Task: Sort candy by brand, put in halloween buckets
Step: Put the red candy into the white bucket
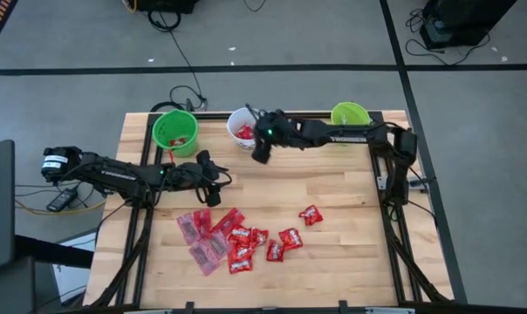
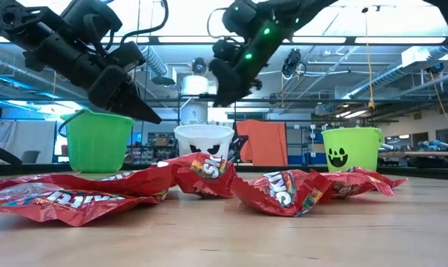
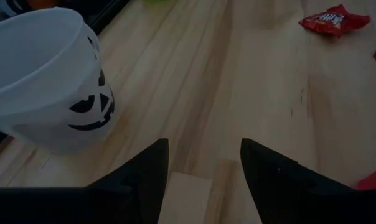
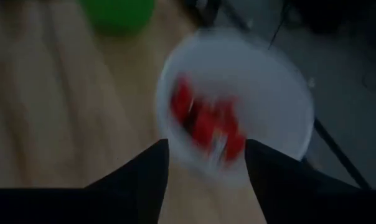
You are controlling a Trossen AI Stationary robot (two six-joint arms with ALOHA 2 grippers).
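Shiny red candy packets (image 1: 242,242) and flat pinkish-red packets (image 1: 196,228) lie in a pile on the near middle of the table, with one red packet (image 1: 311,214) apart to the right. Along the far edge stand a green bucket (image 1: 175,131), a white bucket (image 1: 242,128) holding red packets (image 4: 203,121), and a second green bucket (image 1: 350,114) with a dark face (image 2: 337,156). My left gripper (image 1: 213,180) is open and empty, above bare table between the pile and the buckets. My right gripper (image 4: 206,144) is open and empty, raised over the white bucket's right side (image 1: 262,150).
The left green bucket has a few red pieces inside (image 1: 181,139). Bare wood (image 1: 333,179) stretches between the pile and the buckets and over the table's right half. A black frame rail (image 1: 381,157) runs along the table's far and side edges. Cables lie on the floor beyond.
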